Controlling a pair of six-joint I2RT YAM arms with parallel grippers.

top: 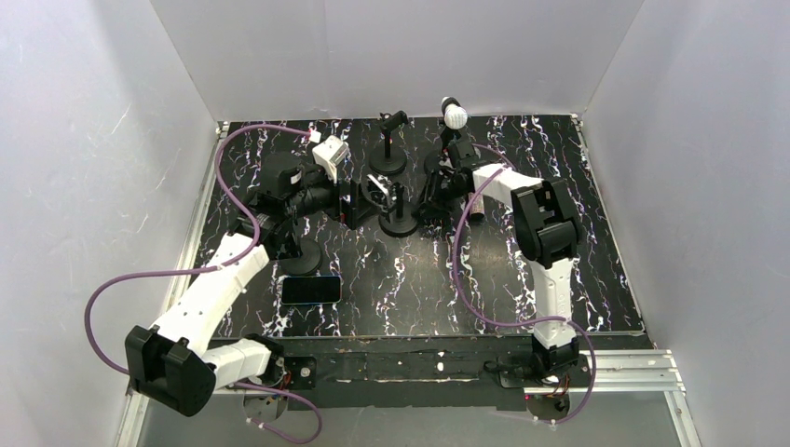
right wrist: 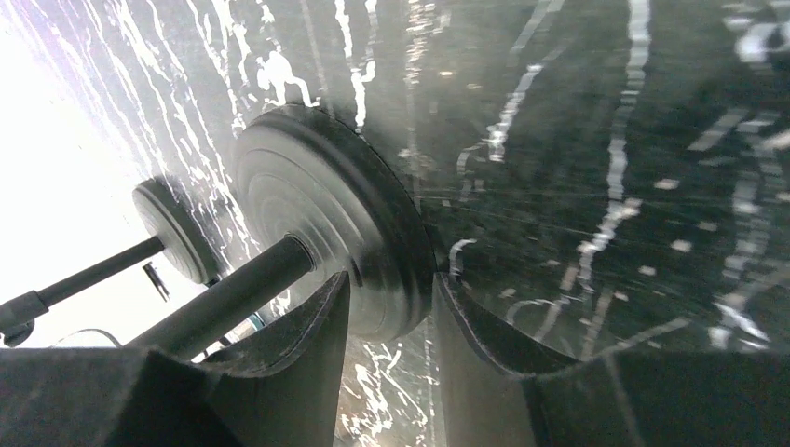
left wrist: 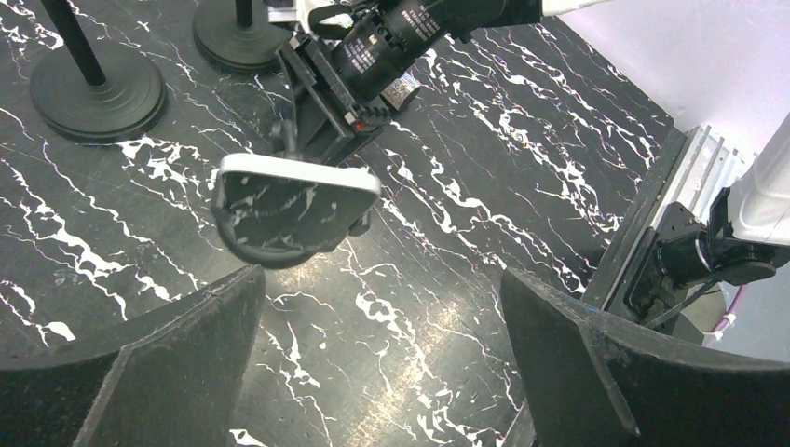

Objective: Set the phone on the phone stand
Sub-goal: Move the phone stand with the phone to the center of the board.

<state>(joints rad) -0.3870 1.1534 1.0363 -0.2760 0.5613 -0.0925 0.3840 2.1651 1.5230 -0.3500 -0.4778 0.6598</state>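
The phone, a dark slab, lies flat on the marble table near my left forearm. The phone stand is a black round base with a post and a tilted cradle. My left gripper hovers just left of the cradle, open and empty, as the left wrist view confirms. My right gripper is low at the stand's right side. In the right wrist view its fingers press on both faces of the base's rim.
Two more black stands stand at the back, one topped by a white ball. Another round base sits by my left forearm. A white box is part of my left arm. White walls enclose the table.
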